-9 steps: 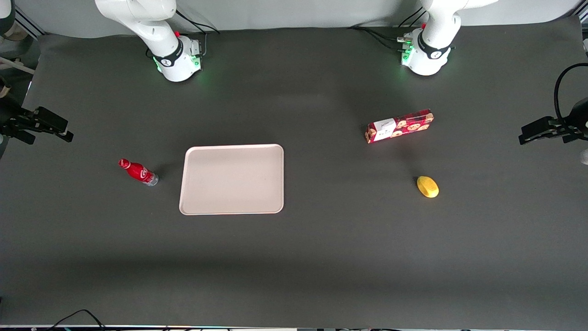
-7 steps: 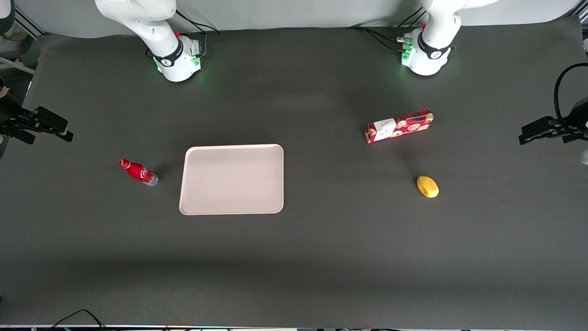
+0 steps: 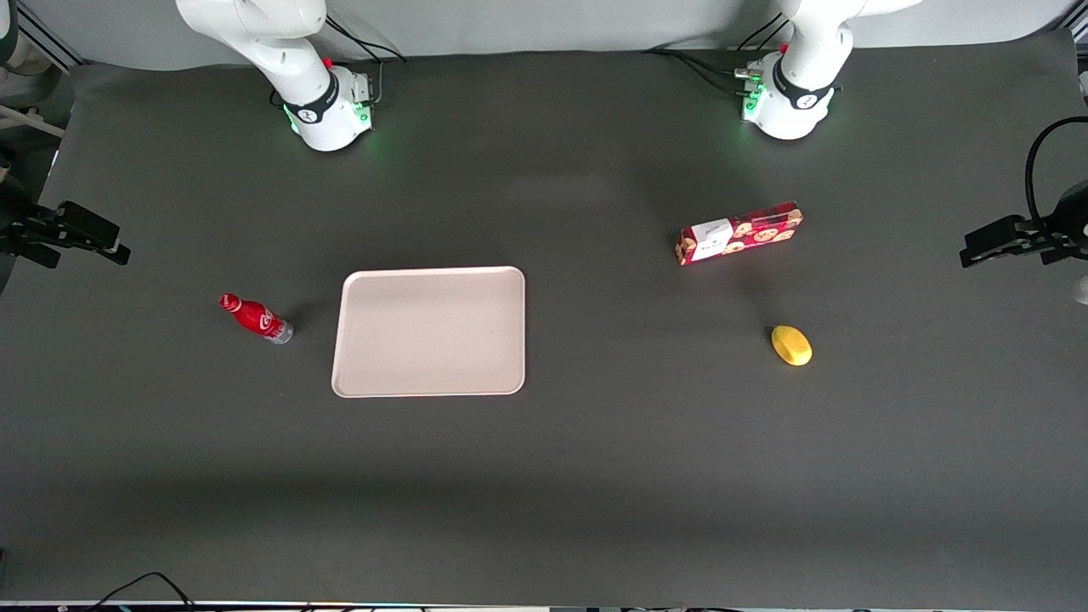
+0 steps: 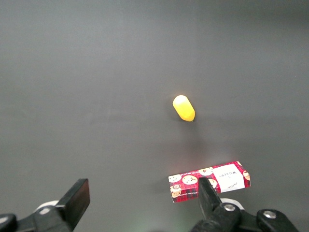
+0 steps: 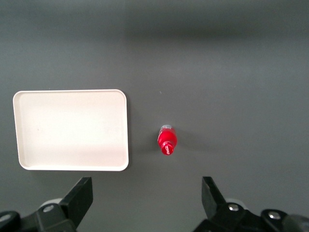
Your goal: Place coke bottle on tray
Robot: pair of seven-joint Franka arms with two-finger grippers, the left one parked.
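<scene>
While the gripper (image 5: 145, 195) hung high above the tabletop (image 3: 595, 476) with its fingers (image 5: 79, 195) spread wide and empty, the coke bottle (image 5: 167, 140) lay on its side well below, between them, just beside the tray (image 5: 71, 129).

Gripper (image 3: 93, 242) partly cut off at frame edge; arm above unseen

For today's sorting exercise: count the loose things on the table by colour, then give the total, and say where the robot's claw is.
Red: 2, coke bottle and cookie box
Beige-pink: 1, tray
Yellow: 1, lemon-like fruit
Total: 4
The claw hangs open at the working arm's end of the table.
</scene>
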